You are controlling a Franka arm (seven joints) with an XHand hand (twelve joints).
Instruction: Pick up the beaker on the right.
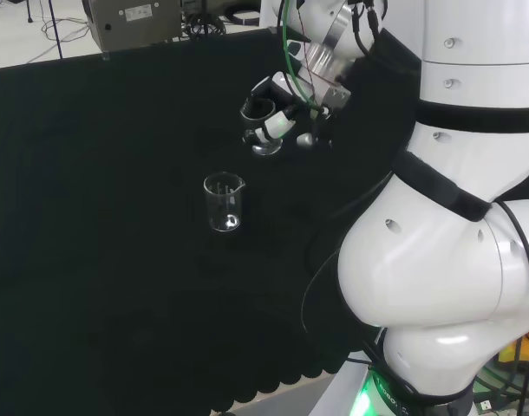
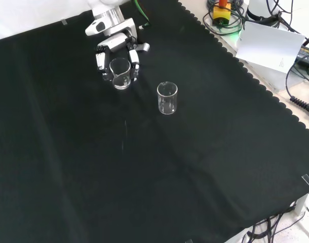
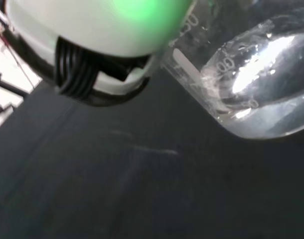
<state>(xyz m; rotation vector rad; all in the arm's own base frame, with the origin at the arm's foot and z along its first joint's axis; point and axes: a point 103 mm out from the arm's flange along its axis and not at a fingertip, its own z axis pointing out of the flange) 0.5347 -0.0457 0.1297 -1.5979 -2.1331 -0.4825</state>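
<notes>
Two clear glass beakers are in view. One beaker point(image 1: 224, 203) point(image 2: 167, 97) stands upright and alone on the black cloth. The other beaker point(image 2: 120, 74) point(image 1: 265, 144) sits inside the black and white hand point(image 2: 116, 54) point(image 1: 273, 111), whose fingers point(image 2: 135, 63) curl round its sides. In the wrist view this held beaker point(image 3: 256, 84) looks large and tilted, its bottom away from the camera, beside a blurred white part of the hand point(image 3: 92, 40). Whether its base touches the cloth I cannot tell.
The arm's white links point(image 1: 455, 217) stand at the right of the head view. A grey box point(image 1: 130, 22) sits beyond the cloth's far edge. In the front view, cables and a white panel point(image 2: 268, 45) lie past the scalloped cloth edge point(image 2: 256, 83).
</notes>
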